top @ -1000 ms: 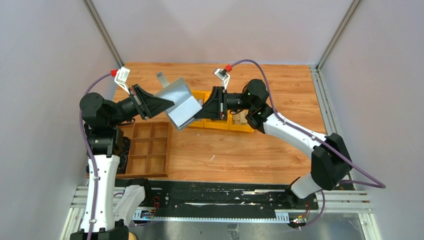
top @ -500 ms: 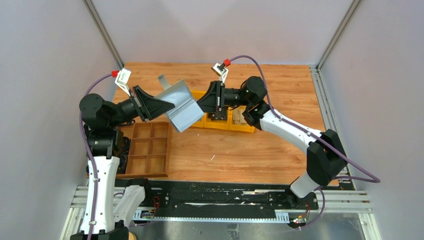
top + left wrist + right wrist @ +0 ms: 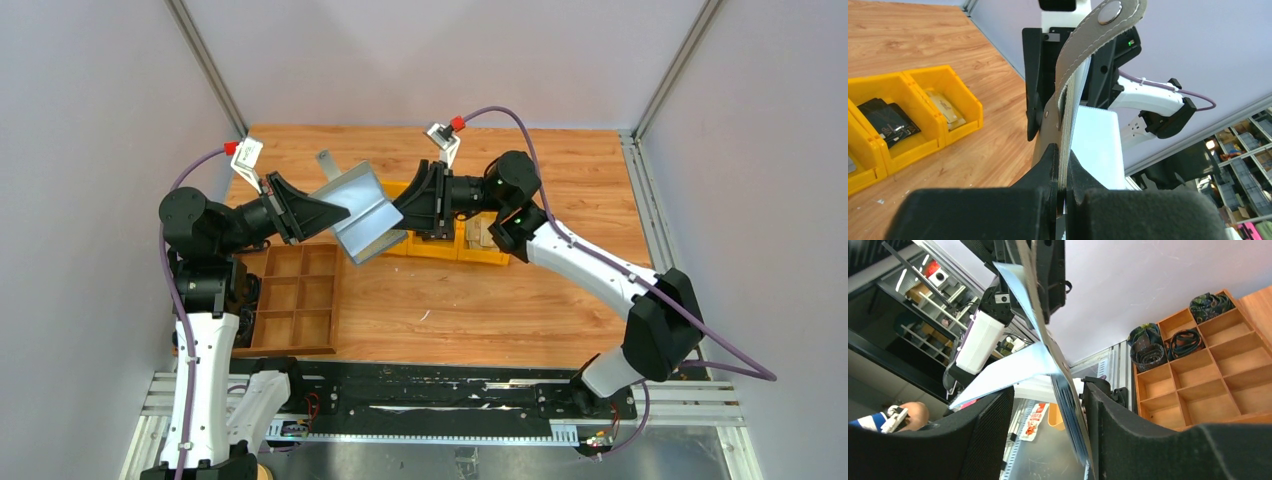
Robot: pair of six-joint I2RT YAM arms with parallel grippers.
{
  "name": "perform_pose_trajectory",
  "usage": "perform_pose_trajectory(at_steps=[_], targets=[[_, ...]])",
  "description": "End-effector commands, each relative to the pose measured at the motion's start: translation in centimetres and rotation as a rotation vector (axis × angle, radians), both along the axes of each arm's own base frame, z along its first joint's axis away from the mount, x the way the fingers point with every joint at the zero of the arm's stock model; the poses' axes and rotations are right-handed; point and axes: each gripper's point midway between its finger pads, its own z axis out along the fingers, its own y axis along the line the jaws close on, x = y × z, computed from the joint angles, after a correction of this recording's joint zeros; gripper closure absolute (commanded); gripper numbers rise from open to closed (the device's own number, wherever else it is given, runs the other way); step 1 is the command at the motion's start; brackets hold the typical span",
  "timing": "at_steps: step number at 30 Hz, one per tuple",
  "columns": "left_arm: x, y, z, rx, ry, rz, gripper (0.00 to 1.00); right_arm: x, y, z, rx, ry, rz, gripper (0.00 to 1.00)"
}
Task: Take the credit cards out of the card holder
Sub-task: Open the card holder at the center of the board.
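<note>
Grey-blue card holder (image 3: pixel 360 208) clamped in left jaws, its lower flap between spread right jaws

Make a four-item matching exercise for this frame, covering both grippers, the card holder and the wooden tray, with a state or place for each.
Things:
1. card holder
2. left gripper
3. right gripper
4. wooden tray

States or places:
A. open, one finger on either side of a flap
B. resting on the table
C. unfolded and held up in the air
D. clamped shut on grey material

Pairs: 1-C, 2-D, 3-A, 4-B
</note>
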Motion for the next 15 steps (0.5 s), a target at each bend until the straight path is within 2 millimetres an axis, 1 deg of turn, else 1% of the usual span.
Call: perform_pose_trajectory(at_steps=[1, 3, 8, 12, 15], targets=[[-0.85, -0.15, 0.57, 0.005, -0.033, -0.015, 1.0, -1.05, 0.85, 2.65, 0.03, -0.115, -0.005, 0.42], [-1.02, -0.19, 0.59, 0.006, -0.035, -0.022, 1.0, -0.82, 1.08, 2.97, 0.037, -0.105, -0.006, 0.46], [-1.54, -0.29, 0.44, 0.013, -0.042, -0.039, 1.0, -0.32, 1.43, 3.29, 0.044, -0.06, -0.017, 0.59], [-1.46, -0.19, 0.09, 0.029, -0.052, -0.026, 1.0, -0.35, 1.56, 3.32, 0.042, -0.019, 0.008, 0.74], [-1.14, 0.01, -0.26, 0.053, -0.065, 0.0, 0.99, -0.61, 1.51, 3.32, 0.048, 0.0, 0.028, 0.82]])
